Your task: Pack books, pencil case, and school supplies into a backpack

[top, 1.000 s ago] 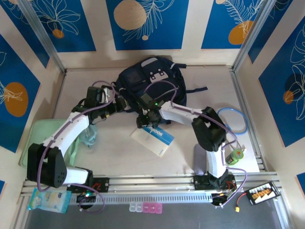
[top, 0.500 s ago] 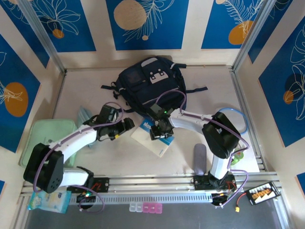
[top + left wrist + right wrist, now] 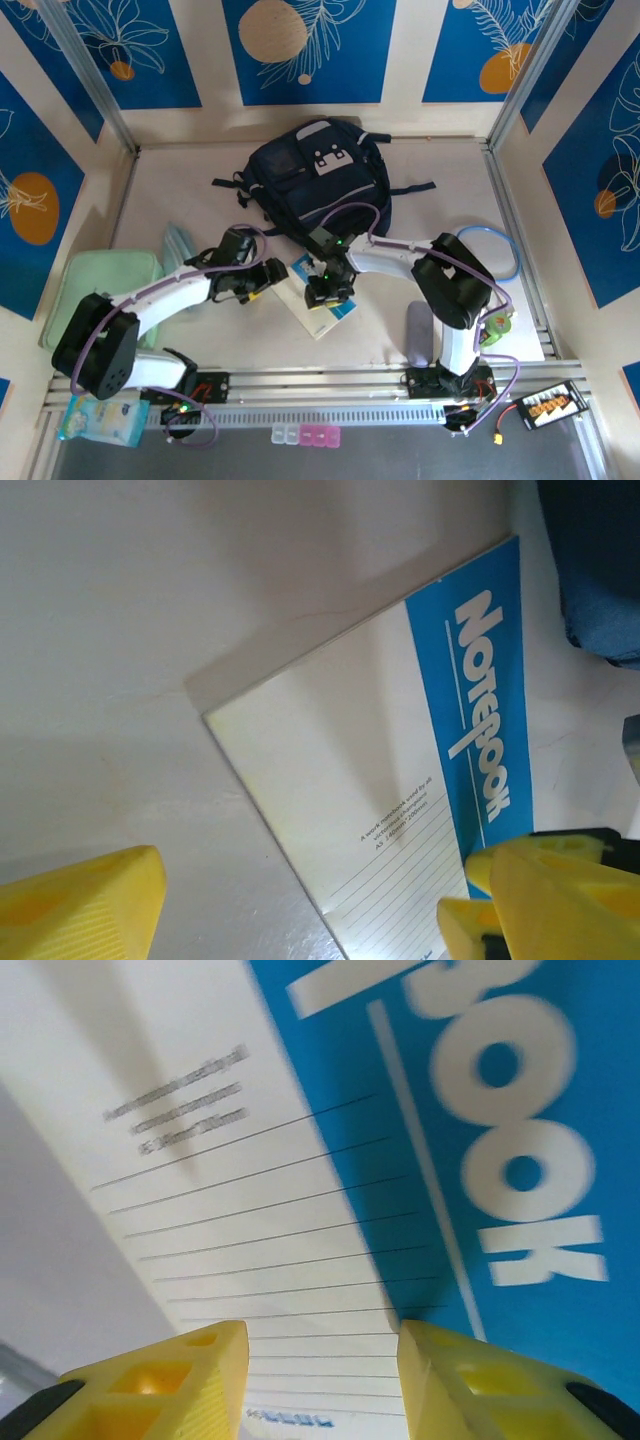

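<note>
Notebook (image 3: 322, 305): top view places it flat on table (image 3: 180, 200), just before backpack (image 3: 320, 180). Left gripper (image 3: 310, 910), right gripper (image 3: 320, 1360): wrist views show jaws apart above its cover, nothing clamped

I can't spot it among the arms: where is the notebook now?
From above, the notebook lies flat on the table, just nearer than the backpack, the right gripper above it, the left gripper at its left.
</note>
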Controlling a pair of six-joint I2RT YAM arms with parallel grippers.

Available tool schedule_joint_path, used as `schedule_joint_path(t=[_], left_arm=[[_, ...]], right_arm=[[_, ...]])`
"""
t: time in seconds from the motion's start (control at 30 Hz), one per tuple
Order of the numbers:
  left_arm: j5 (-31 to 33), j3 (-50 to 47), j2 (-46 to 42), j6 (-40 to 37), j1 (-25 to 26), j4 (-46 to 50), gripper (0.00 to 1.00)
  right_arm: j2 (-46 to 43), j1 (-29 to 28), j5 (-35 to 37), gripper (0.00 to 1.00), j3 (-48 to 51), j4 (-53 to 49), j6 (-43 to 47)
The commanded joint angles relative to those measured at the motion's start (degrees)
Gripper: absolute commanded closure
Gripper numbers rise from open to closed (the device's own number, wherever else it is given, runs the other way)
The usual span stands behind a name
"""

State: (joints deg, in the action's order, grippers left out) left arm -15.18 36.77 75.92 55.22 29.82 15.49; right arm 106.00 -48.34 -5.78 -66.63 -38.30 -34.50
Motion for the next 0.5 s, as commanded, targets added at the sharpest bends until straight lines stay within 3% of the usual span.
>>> schedule_joint_path(t=[0.0,0.07,0.17,0.3,0.47], left_arm=[[1.57,-2.25,-1.71,2.62,0.37,1.84,0.21],[3.14,-3.65,-3.56,3.79,0.32,2.23,0.22],[2.15,-4.87,-5.04,3.83,0.4,0.23,0.28],[-2.9,-4.16,-2.02,3.25,0.81,-4.3,0.39],[-3.91,-2.76,2.68,3.92,2.05,-5.45,0.51]], right_arm=[[1.19,-0.11,-8.83,0.55,-2.55,2.35,-1.89],[1.49,-0.18,-8.5,0.55,-5.22,2.54,-1.68],[0.78,0.62,-1.74,0.55,-7.37,0.83,-0.76],[0.95,2.4,7.74,0.56,-8.28,-0.71,1.26],[4.75,2.81,13.84,0.56,-11.5,-2.74,4.04]])
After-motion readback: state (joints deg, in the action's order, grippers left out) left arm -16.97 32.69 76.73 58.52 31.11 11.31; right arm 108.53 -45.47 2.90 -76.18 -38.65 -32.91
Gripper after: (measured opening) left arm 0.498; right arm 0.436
